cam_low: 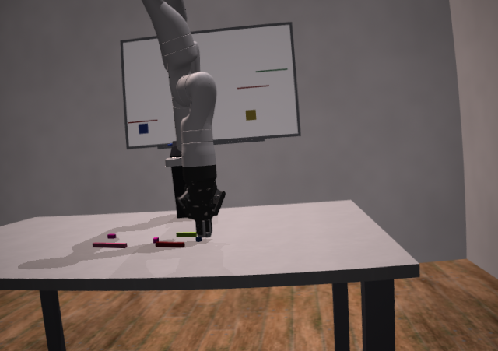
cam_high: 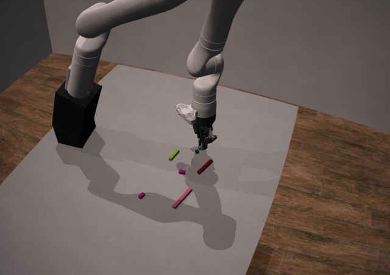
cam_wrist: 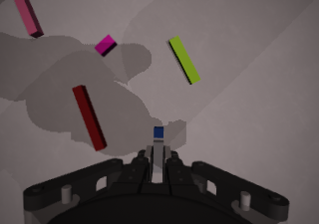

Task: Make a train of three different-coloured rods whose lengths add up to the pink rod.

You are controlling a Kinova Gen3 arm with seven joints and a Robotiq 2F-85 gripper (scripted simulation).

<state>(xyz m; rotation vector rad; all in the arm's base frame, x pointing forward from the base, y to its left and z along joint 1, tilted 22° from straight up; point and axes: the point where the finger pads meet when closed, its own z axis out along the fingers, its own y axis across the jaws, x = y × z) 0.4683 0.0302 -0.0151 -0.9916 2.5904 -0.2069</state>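
My gripper (cam_high: pixel 203 146) is low over the table and shut on a short grey rod (cam_wrist: pixel 159 151), which shows between the fingers in the wrist view. The small blue rod (cam_high: pixel 197 151) lies flat just beyond the grey rod's far end, in line with it (cam_wrist: pixel 159 132); I cannot tell whether they touch. The lime rod (cam_high: pixel 173 154) lies to the left, apart from both. The pink rod (cam_high: pixel 181 197) lies nearer the front.
A red rod (cam_high: pixel 205 166) lies close to the gripper's front. One magenta rod (cam_high: pixel 181 171) lies between the lime and red rods, and another magenta rod (cam_high: pixel 141 195) lies farther left. The arm's black base (cam_high: pixel 75 114) stands at the back left.
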